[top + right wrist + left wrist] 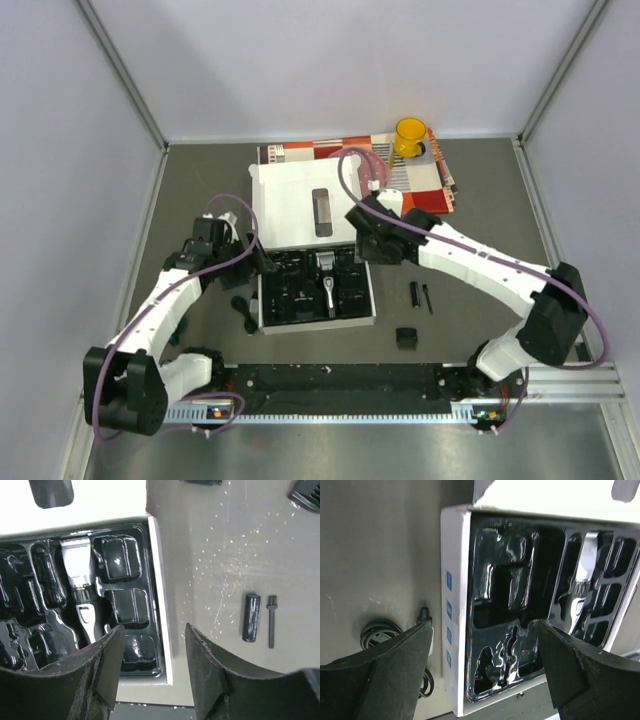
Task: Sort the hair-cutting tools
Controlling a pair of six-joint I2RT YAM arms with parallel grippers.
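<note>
Clipper (80,580) lies in the moulded tray (500,600) at centre; cord (377,632) at left, two sticks (251,617) and a guard comb (406,338) at right wait on the desk (480,210). Both arms' jaws stand apart, empty.

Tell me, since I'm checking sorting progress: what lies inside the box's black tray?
The clipper lies in the middle slot of the black tray, with three empty recesses right of it. Left recesses look empty. The right gripper hides part of the far right corner.
</note>
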